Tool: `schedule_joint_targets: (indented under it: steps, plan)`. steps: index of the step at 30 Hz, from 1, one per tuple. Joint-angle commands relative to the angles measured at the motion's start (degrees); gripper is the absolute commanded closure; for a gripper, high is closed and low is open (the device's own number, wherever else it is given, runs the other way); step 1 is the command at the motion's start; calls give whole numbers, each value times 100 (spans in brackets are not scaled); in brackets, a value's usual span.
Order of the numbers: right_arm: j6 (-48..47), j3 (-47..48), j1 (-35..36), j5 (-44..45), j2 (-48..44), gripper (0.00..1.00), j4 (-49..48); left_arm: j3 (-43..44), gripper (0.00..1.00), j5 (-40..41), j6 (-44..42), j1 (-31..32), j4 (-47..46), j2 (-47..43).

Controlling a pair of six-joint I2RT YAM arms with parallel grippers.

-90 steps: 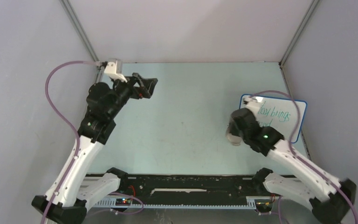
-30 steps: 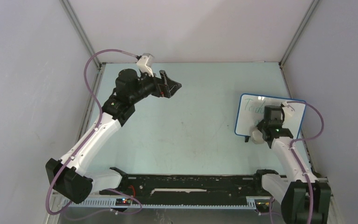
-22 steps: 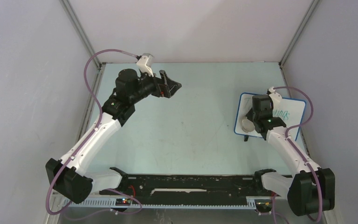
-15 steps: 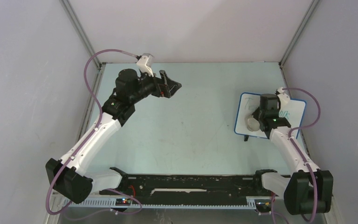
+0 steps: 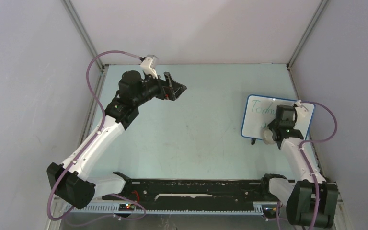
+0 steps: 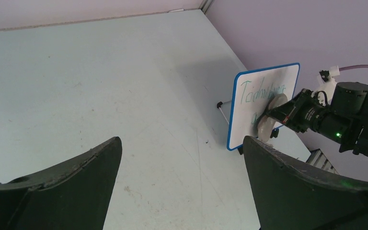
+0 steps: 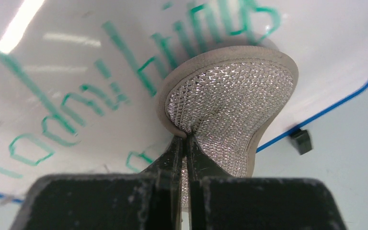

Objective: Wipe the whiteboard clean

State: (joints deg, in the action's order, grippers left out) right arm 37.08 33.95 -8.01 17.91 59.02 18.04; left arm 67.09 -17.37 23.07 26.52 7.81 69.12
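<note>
The right end effector [image 7: 186,140] is clamped together on a thin fold of the sponge pad [image 7: 227,100], which is pressed against the whiteboard [image 7: 72,43]. The board is propped at a tilt on small feet [image 7: 301,141] at the right side of the surface [image 5: 196,129], with green writing [image 7: 141,79] across much of it. As nothing braces it, it could be shoved back or toppled by a hard wipe, and the pad dragged from so slight a pinch. The left end effector [image 5: 176,89] is held apart and empty, raised near the middle.
</note>
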Motion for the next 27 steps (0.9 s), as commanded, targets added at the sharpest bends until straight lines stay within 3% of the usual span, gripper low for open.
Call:
schedule_joint_targets:
  steps: [1,5,9,14,21,27]
  plan:
    - [-55,473,865,249,150,100,-213,-152,2,-65,11,28,-201,-27]
    - [39,888,1650,437,519,100,-265,-155,2,-53,-8,33,-190,-23]
    - [175,1029,1657,340,755,100,-259,-152,2,-19,-35,28,-173,-23]
    - [106,883,1181,315,578,100,-26,-144,2,-34,-24,28,-173,-29]
    - [-193,138,-63,-224,-258,100,-49,-144,2,-70,4,28,-192,-50]
    - [-278,23,-167,-441,-243,100,-179,-161,2,-85,22,28,-218,-56]
